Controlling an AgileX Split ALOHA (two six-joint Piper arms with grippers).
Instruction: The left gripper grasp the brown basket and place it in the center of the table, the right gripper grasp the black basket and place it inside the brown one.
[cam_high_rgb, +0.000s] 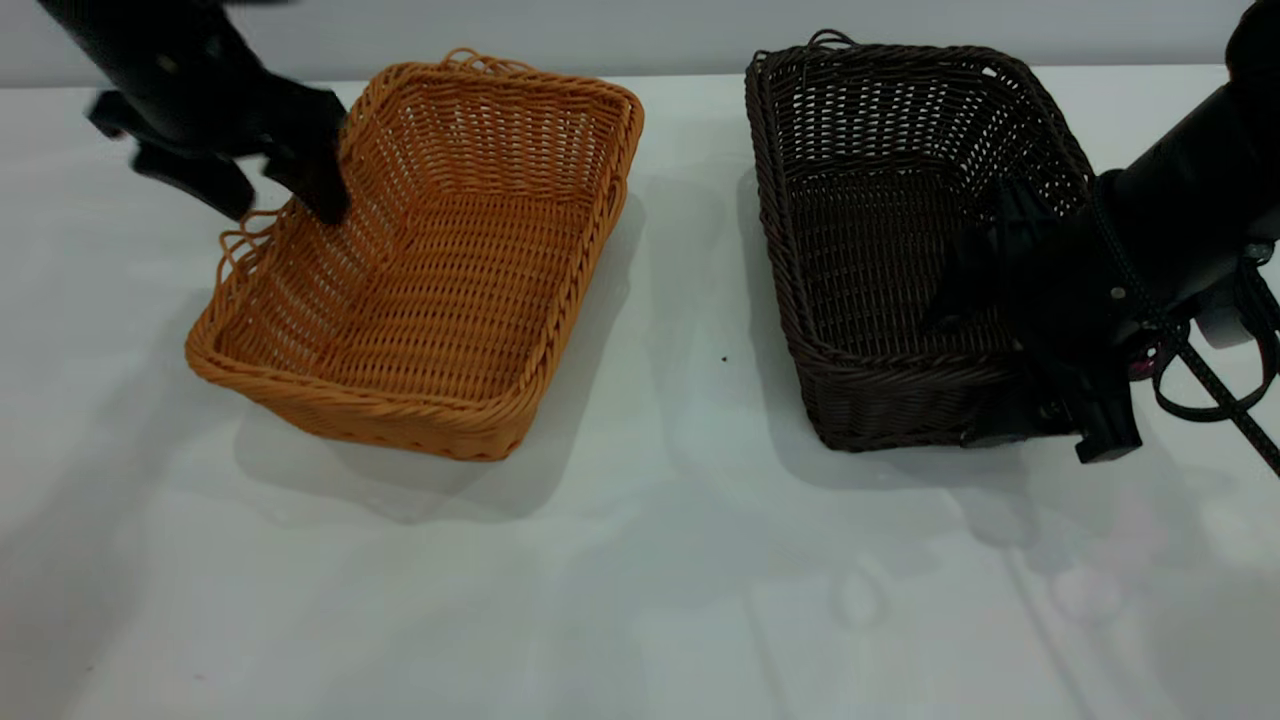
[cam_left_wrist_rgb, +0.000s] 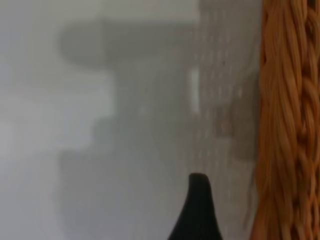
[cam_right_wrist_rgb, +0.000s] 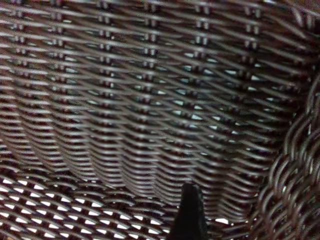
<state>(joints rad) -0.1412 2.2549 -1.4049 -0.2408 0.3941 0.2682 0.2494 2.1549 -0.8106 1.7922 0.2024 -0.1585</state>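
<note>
The brown basket (cam_high_rgb: 440, 300) sits on the white table (cam_high_rgb: 640, 580) at the left. My left gripper (cam_high_rgb: 280, 205) is open and straddles its left long rim, one finger inside and one outside. In the left wrist view the outer finger (cam_left_wrist_rgb: 197, 210) stands a gap away from the braided rim (cam_left_wrist_rgb: 285, 125); the other finger is hidden. The black basket (cam_high_rgb: 880, 200) sits at the right. My right gripper (cam_high_rgb: 1030, 380) is open and straddles its front rim near the right corner. In the right wrist view one finger (cam_right_wrist_rgb: 190, 210) is inside the black basket (cam_right_wrist_rgb: 150, 100), apart from the rim (cam_right_wrist_rgb: 295, 175).
A strip of bare table (cam_high_rgb: 690, 300) separates the two baskets. The wide front part of the table lies bare before both baskets. A black cable (cam_high_rgb: 1220, 390) hangs from the right arm beside the black basket.
</note>
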